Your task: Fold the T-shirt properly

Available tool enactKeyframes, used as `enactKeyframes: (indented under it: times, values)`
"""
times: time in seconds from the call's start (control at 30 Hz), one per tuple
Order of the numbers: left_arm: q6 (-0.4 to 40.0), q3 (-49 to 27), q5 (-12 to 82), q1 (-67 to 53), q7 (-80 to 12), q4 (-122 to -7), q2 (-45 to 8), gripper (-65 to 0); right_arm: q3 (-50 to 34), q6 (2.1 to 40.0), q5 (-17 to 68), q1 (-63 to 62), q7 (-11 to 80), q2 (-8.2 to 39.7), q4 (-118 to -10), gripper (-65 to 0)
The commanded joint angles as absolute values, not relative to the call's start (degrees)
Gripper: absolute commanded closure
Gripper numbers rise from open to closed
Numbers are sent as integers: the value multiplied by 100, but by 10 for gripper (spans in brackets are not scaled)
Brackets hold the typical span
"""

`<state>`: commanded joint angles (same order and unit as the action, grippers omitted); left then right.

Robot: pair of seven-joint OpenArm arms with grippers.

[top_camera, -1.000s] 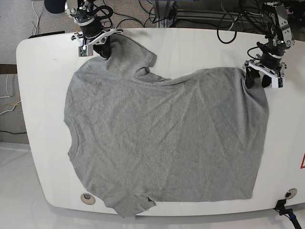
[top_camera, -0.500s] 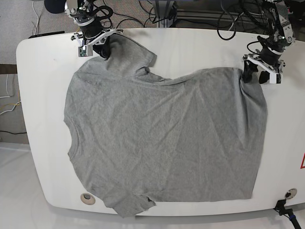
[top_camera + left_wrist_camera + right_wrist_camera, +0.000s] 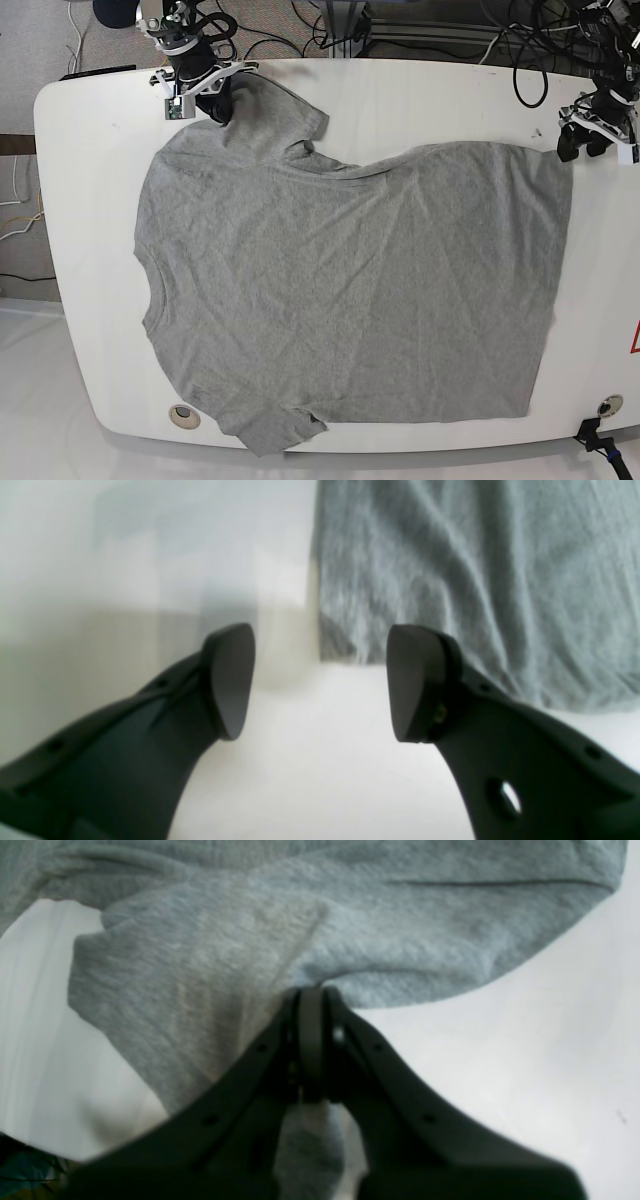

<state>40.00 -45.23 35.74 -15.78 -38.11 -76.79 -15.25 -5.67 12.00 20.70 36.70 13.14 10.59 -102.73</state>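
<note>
T-shirt [image 3: 350,290] flat on table [image 3: 440,95], right gripper [image 3: 311,1040] clamping sleeve, left gripper [image 3: 320,680] spread, empty

The left hand [image 3: 594,143] is not gripping the T-shirt [image 3: 350,290]: its jaws are now standing apart over bare tabletop [image 3: 320,760], just off the cloth's corner, where a second ago they were open over that corner. The hand is sitting farther out toward the tabletop's edge than before. The T-shirt's corner there is now lying flat and pulled outward, the earlier bunched fold gone.
</note>
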Motion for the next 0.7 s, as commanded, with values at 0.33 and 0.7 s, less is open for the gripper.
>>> enactKeyframes:
  times: [0.33,0.7]
  values:
    - [4000,-3934,3934,-1569,-3829,-7530,-1516,-389,-585,1200,2070,3670,1314,1068,-10273,-14]
    - [4000,-3749,3996,-1068,-3829,-7240,-1499,-389,-585,1200,2070,3679,1314,1077,-10273,-14]
